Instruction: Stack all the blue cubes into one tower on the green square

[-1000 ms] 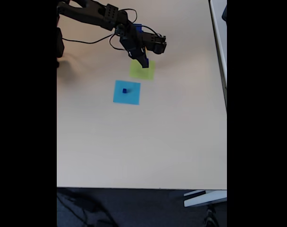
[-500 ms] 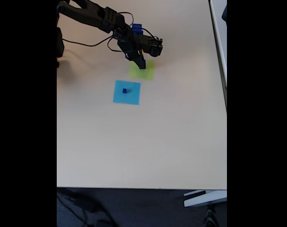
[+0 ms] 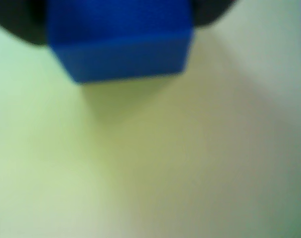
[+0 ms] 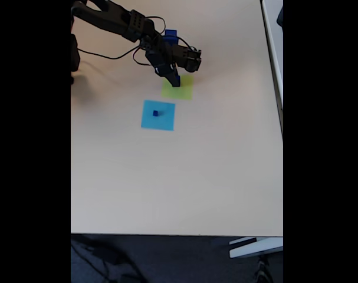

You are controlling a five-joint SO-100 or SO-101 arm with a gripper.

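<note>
In the wrist view a large blue cube [image 3: 121, 42] fills the top of the frame, blurred by closeness, with dark gripper parts showing at the upper left and upper right corners on either side of it. The gripper [image 4: 174, 78] appears to be clamped on this cube, its fingers pressed to the cube's sides, though the blur hides the actual contact. Below the cube lies the lime surface of the green square [image 3: 140, 163], and a soft shadow falls on the paper directly under the cube's lower edge. Whether the cube touches the paper or hangs just above it cannot be told.

In the fixed view the dark arm [image 4: 122, 23] reaches in from the upper left, cables trailing beside it, and bends down so that the gripper tip sits over the upper left part of the green square [image 4: 184, 89]. A patch of blue shows on the table behind the arm; what it is cannot be made out.

Just below and to the left of the green square lies a light-blue square [image 4: 158, 119], apart from it. A tiny blue cube [image 4: 155, 112] rests near its middle. Both squares lie on a pale beige table [image 4: 179, 177].
</note>
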